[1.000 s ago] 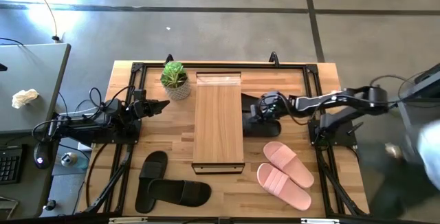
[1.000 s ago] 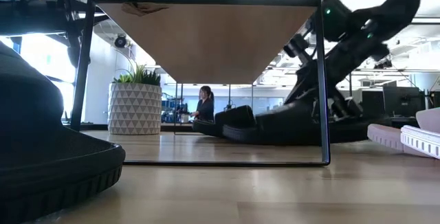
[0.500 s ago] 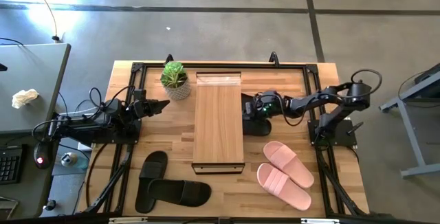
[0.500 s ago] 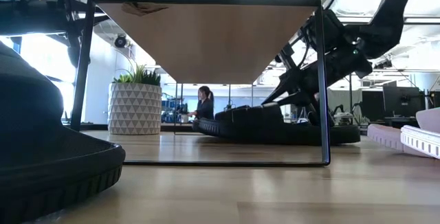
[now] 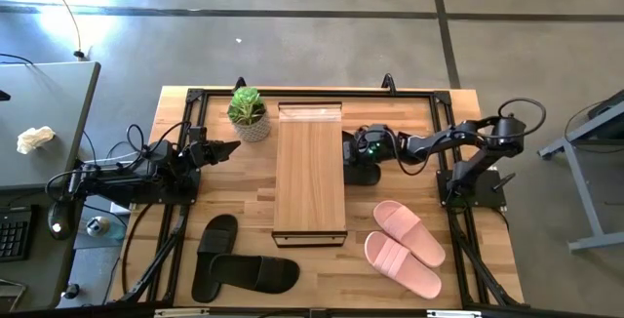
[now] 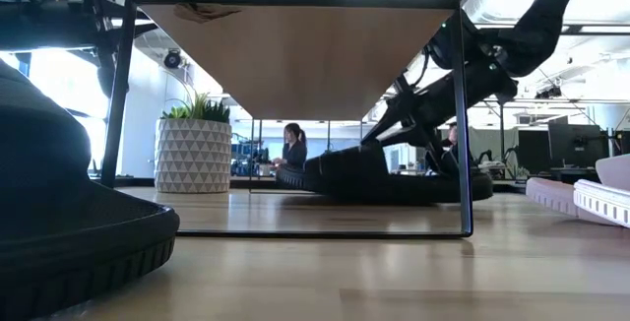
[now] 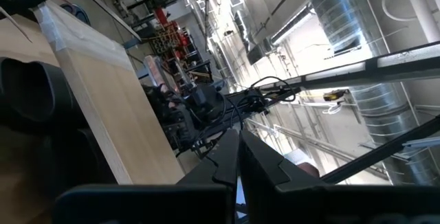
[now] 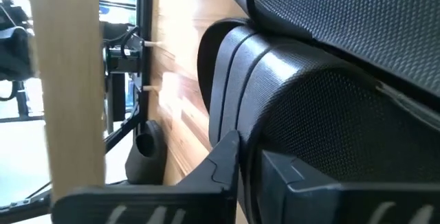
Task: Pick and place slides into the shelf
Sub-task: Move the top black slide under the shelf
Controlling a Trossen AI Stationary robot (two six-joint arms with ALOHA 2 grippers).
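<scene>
Starting to open at a black slide (image 5: pixel 359 169) at the right flank of the shelf (image 5: pixel 310 177): the right gripper (image 5: pixel 357 150), with its fingers (image 8: pixel 227 157) slightly apart at the shoe's textured rubber. Laid low along the tabletop (image 5: pixel 234 196) beneath the plank top, with the long axis running crosswise to the shelf's own length, which stretches from the table's far edge toward the near one. Partly tucked under the plank from above, so only the outer end visible there; toe or heel leading, impossible to tell. In the low view, seen as a dark wedge (image 6: pixel 394 173) behind the shelf's thin metal leg, with another dark shape beside it that is hard to separate.

Waiting left of the shelf, near a potted plant (image 5: pixel 248 113): the left gripper (image 5: pixel 232 148), closed on nothing.

Lying on the near left of the table, two more black slides (image 5: pixel 216 248), one pointing away from the near edge, the other (image 5: pixel 258 274) across it, heels overlapping. On the near right, side by side and angled, two pink slides (image 5: pixel 409 232).
</scene>
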